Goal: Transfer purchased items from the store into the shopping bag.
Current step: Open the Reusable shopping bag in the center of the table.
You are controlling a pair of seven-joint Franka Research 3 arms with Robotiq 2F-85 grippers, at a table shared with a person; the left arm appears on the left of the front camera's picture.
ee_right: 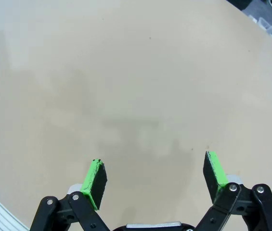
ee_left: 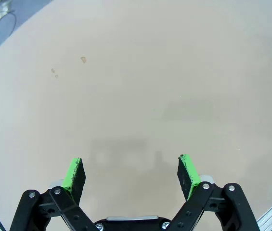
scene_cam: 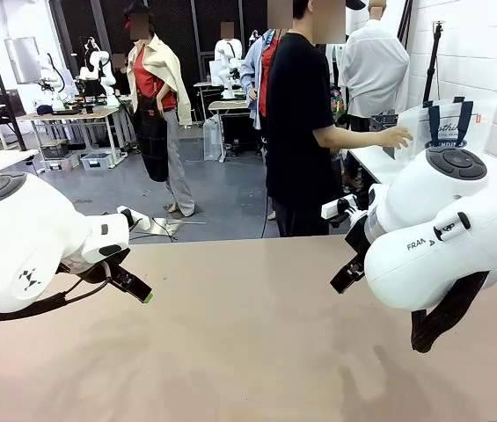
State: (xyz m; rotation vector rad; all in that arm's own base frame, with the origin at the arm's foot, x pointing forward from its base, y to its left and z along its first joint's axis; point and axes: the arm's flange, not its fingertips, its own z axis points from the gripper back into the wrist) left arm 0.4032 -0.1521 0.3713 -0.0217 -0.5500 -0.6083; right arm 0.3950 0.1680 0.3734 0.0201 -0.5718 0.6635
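Note:
The shopping bag, whitish with navy handles and navy script print, stands on a white side table beyond the far right corner. A person in a black shirt stands at the far side and stretches a hand toward the bag. The purchased items are out of view. My left gripper hangs low over the left of the beige table. In the left wrist view it is open, with bare tabletop between its green pads. My right gripper hovers at the right, also open over bare tabletop.
My two bulky white arms flank the tabletop, left arm and right arm. Two small marks dot the table surface. Grey floor and other work tables lie beyond the far edge.

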